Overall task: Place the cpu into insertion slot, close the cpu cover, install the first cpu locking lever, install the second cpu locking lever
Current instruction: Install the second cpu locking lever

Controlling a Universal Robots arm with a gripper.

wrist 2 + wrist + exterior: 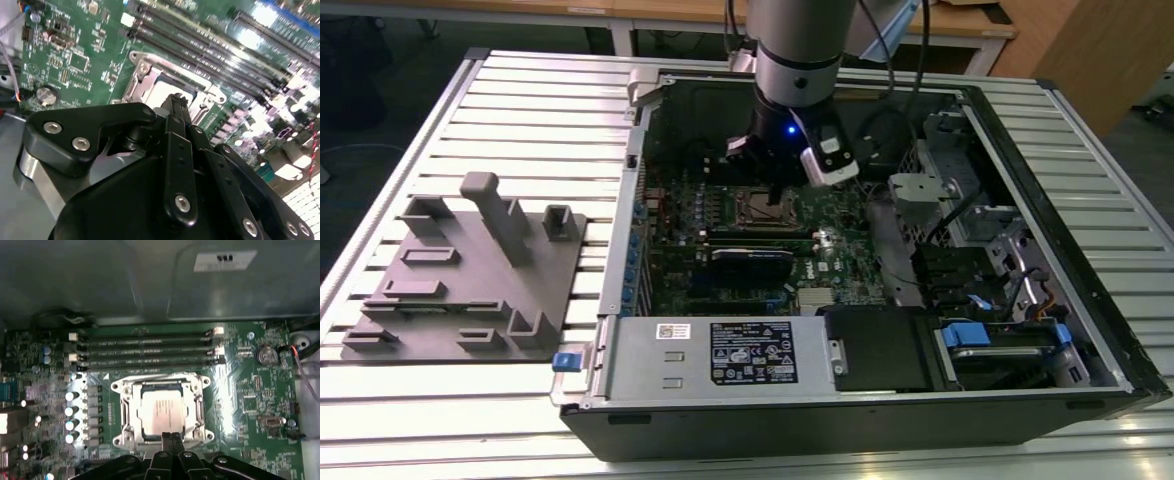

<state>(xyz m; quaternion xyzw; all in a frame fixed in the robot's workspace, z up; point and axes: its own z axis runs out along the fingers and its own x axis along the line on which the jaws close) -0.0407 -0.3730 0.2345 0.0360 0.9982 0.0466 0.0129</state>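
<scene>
The open PC case is sitting on the slatted table, arm reaching down over the motherboard. The cpu is lying seated in the insertion slot, cpu cover apparently down around it. The gripper, fingers pressed together and holding nothing, is hovering at the socket's edge; a skewed push is risking a lever slipping off its latch or scraping the board.

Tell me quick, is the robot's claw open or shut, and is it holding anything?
Gripper: shut, fingers pressed together with nothing between them, at the edge of the cpu cover, with the cpu seated inside.
</scene>
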